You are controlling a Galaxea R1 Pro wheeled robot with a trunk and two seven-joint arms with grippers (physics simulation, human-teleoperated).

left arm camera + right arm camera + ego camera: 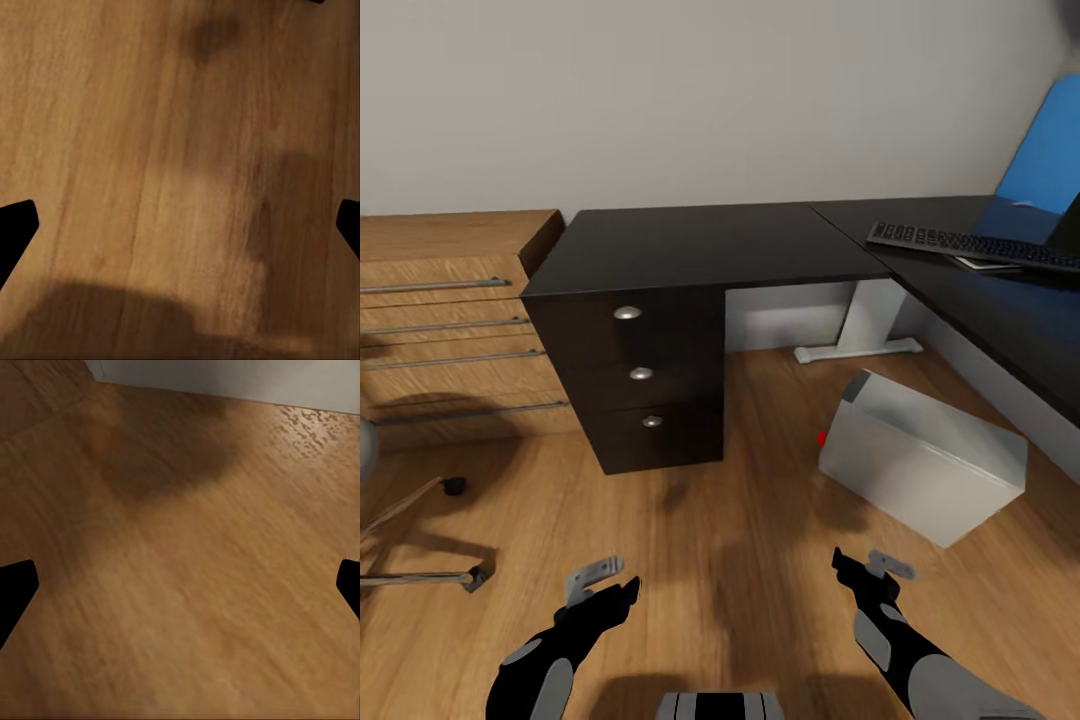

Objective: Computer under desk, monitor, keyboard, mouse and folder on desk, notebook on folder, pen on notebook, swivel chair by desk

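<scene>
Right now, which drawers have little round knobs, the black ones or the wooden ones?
The black drawers under the desk do: each of the three has one round silver knob. The light-wood cabinet beside them has long thin bar handles instead.

Left tool (603, 583) and right tool (863, 566), both spread wide.

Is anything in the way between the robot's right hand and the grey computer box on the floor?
Nothing visible is. Between the right gripper and the computer there is only bare wood floor. The computer sits tilted beside the desk, ahead and slightly to the right of that gripper.
</scene>
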